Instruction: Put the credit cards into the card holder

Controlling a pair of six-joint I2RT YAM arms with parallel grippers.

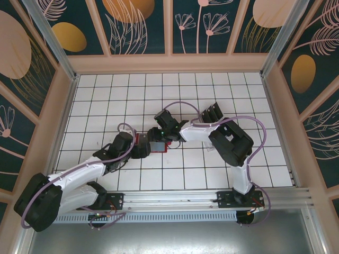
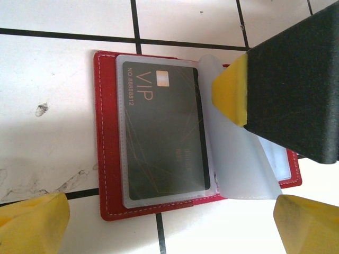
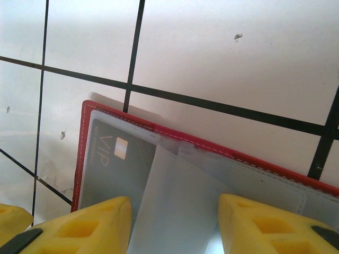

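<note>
Hovering wide open: left pincer (image 2: 169,228) over red card holder (image 2: 108,159), unfolded on tiled surface (image 2: 53,79), VIP credit card (image 2: 164,132) sleeved inside. Right pincer (image 3: 175,222) part-open, fingers (image 3: 87,225) straddling lifted clear sleeve leaf (image 2: 238,159).

Card holder (image 2: 108,159): red, leather-like grain, stitched edge.
Sleeves (image 2: 241,159): clear frosted plastic, smooth.
Credit card (image 2: 164,132): dark, matt, metallic gold print.
Left gripper (image 2: 169,227) pads (image 2: 33,222): yellow, matt, possibly foam.
Table (image 2: 53,69): white, glossy, scuffed.
</note>
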